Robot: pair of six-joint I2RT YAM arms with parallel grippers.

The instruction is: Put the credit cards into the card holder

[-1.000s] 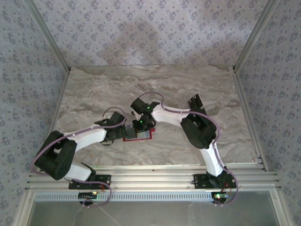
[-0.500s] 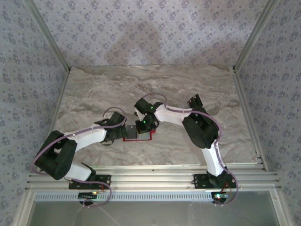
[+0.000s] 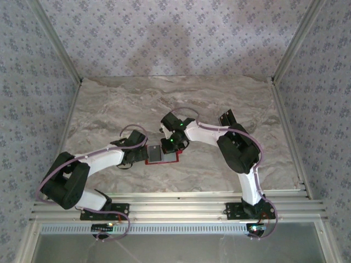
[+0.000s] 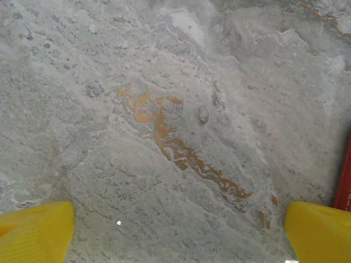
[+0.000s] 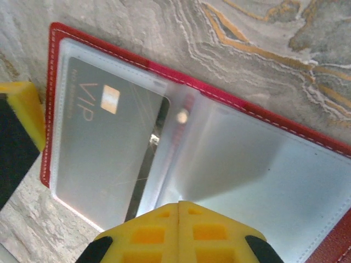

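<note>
The card holder (image 5: 219,96) lies open on the marble, red-edged with clear sleeves inside. A grey credit card (image 5: 104,159) marked VIP sits inside its left sleeve. My right gripper (image 5: 179,204) is shut at the holder's middle, pinching a clear sleeve leaf that rises to its tips. From above, the right gripper (image 3: 170,146) hangs over the card holder (image 3: 163,163). My left gripper (image 4: 178,235) stands open just left of the holder, nothing between its fingers; the card holder's red edge (image 4: 345,181) shows beside its right finger (image 4: 321,233). One left fingertip (image 5: 23,107) appears by the holder's left edge.
The marble tabletop (image 3: 109,109) stretches mostly bare behind and to both sides of the arms, save for a dark object just behind the right arm. Patterned walls and a metal frame rail (image 3: 175,205) bound the workspace. The right arm's elbow (image 3: 238,150) bulks at the right of the holder.
My right gripper and arm have shifted slightly to the right over the holder, uncovering the grey card on the left half. The left arm has stayed put.
</note>
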